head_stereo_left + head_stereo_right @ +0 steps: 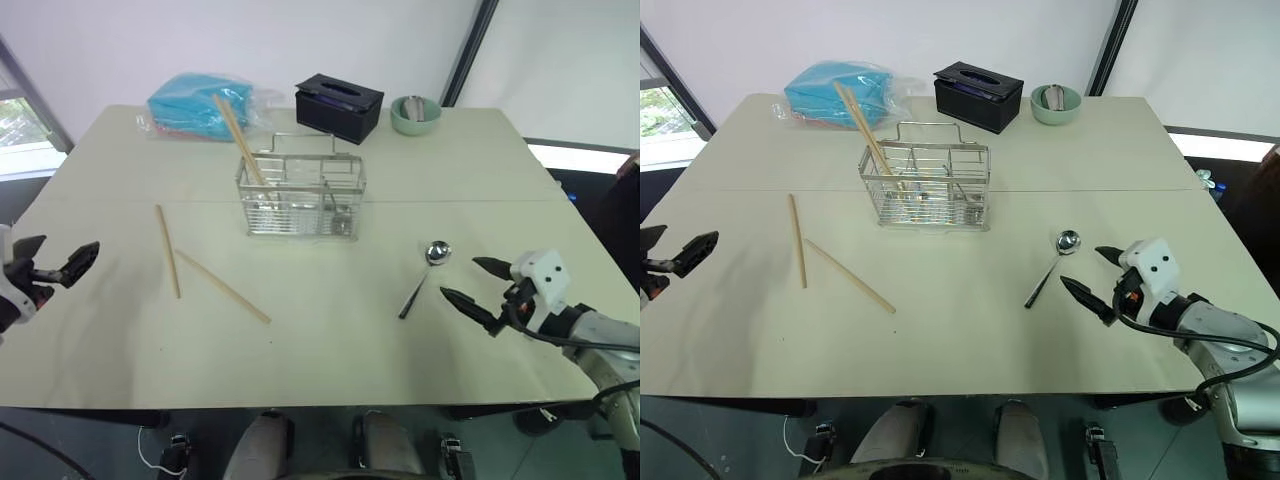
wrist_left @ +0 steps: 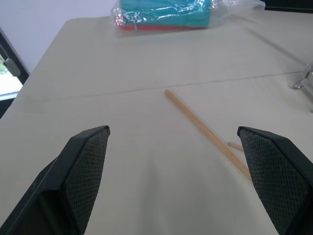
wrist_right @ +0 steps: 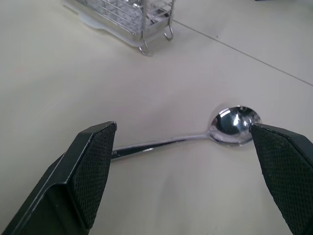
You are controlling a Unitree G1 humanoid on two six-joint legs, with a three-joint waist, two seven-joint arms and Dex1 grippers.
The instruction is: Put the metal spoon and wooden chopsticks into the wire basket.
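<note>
Two pale wooden chopsticks (image 1: 168, 250) flat on the table (image 1: 330, 330), two more leaning in the chrome wire basket (image 1: 302, 197). One shiny metal spoon (image 1: 427, 274) lying beside the wide-open right gripper (image 1: 472, 283). Left gripper (image 1: 62, 262) spread wide, empty.

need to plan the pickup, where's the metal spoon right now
The metal spoon lies flat on the table, right of the wire basket, just ahead of the open right gripper.
</note>
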